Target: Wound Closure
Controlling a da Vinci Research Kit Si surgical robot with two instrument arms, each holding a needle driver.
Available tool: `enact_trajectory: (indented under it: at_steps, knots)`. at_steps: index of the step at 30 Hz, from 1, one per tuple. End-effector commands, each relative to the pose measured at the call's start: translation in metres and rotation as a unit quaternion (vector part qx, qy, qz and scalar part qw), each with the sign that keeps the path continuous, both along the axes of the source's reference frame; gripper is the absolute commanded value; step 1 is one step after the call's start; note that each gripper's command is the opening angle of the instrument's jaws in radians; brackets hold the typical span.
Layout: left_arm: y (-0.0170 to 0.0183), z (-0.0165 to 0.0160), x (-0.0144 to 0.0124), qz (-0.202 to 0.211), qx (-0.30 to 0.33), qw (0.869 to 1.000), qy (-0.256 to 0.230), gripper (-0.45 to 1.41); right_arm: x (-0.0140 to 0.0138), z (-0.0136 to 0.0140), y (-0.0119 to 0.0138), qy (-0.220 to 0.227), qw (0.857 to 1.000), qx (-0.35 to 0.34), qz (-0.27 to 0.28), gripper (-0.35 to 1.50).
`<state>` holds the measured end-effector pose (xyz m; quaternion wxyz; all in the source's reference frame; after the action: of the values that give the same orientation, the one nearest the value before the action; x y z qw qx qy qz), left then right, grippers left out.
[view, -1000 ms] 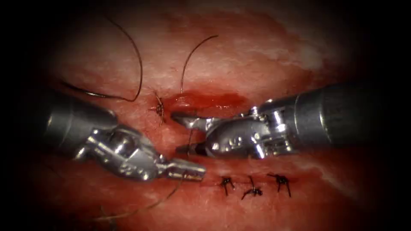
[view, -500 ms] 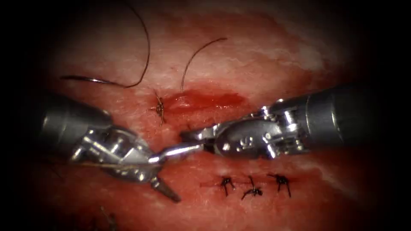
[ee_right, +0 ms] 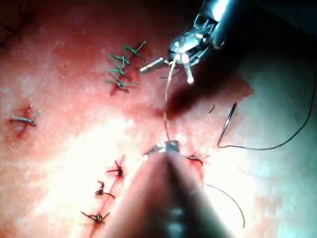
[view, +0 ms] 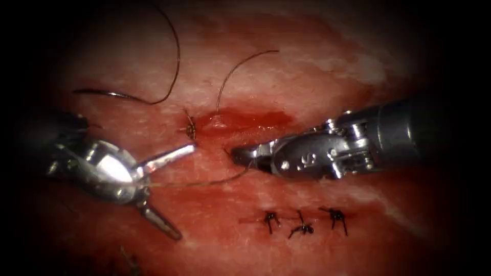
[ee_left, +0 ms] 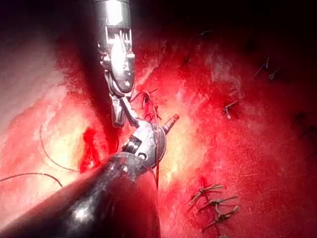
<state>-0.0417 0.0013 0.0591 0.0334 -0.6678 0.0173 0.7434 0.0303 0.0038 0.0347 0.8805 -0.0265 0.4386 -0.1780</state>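
Both end effectors moved apart (thread (view: 204, 182) slack between them).

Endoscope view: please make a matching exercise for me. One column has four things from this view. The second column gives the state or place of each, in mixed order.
Things:
1. left pincer
2. right pincer
3. needle
4. three knots

States or places:
A. lies free on the tissue, at the upper left, held by no tool
B. shut on the thread
C. in a row below the right tool
D. wide open, holding nothing

Pairs: 1-D, 2-B, 3-A, 4-C.
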Motion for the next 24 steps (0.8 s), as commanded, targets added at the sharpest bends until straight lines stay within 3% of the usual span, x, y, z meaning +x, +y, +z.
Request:
enact_trajectory:
  at_steps: [1, 3, 6, 13, 22, 24]
  knots:
    - [-0.0005, 0.0004, -0.0001, -0.003, 0.008, 1.0, -0.011, 0.76, 0.0005, 0.0004, -0.0006, 0.0, 1.0, 0.001, -0.001, -0.35]
    - [-0.0003, 0.0002, 0.0004, -0.009, 0.029, 0.998, -0.046, 0.52, 0.0006, 0.0005, -0.0006, 0.0, 1.0, 0.001, 0.0, -0.35]
    - [-0.0004, 0.0001, 0.0005, -0.008, 0.044, 0.996, -0.071, 0.42, 0.0005, 0.0005, -0.0006, 0.0, 1.0, 0.001, 0.0, -0.35]
    - [-0.0001, -0.0009, 0.0011, -0.015, 0.064, 0.99, -0.126, 0.24, 0.0002, 0.0011, -0.0005, -0.003, 1.0, 0.005, 0.006, -0.35]
    - [0.0008, -0.0022, 0.0017, -0.03, 0.094, 0.979, -0.176, 0.22, 0.0002, 0.0013, -0.0005, -0.003, 1.0, 0.007, 0.008, -0.35]
    - [0.001, -0.0025, 0.0016, -0.032, 0.094, 0.978, -0.184, 0.07, 0.0002, 0.0014, -0.0006, -0.003, 1.0, 0.006, 0.008, -0.35]
